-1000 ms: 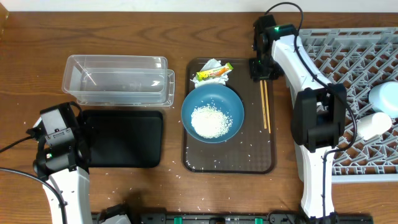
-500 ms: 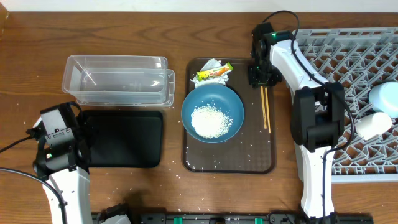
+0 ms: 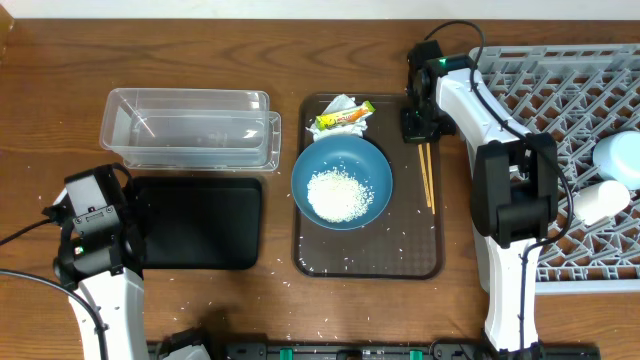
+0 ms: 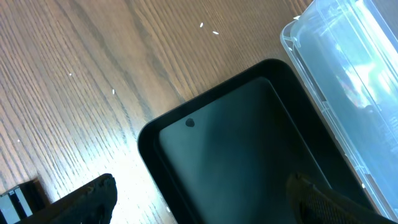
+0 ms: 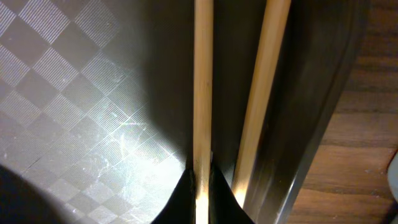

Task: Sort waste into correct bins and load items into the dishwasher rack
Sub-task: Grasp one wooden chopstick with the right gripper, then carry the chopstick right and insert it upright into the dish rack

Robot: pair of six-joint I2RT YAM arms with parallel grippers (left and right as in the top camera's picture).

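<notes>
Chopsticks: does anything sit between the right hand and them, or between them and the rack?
Nothing visible. The right hand sits directly on the chopsticks, fingertips flanking one stick. Between the brown tray and the rack only the arm's own links stand.

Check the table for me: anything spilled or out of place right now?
Yes. Loose rice grains lie scattered outside the dark-blue bowl, across the brown tray and on the table near its front edge. Also, the right gripper seems to pinch only one of the chopsticks.

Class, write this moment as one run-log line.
right claw gripping chopstick | left claw open near black tray | rice in bowl
</notes>
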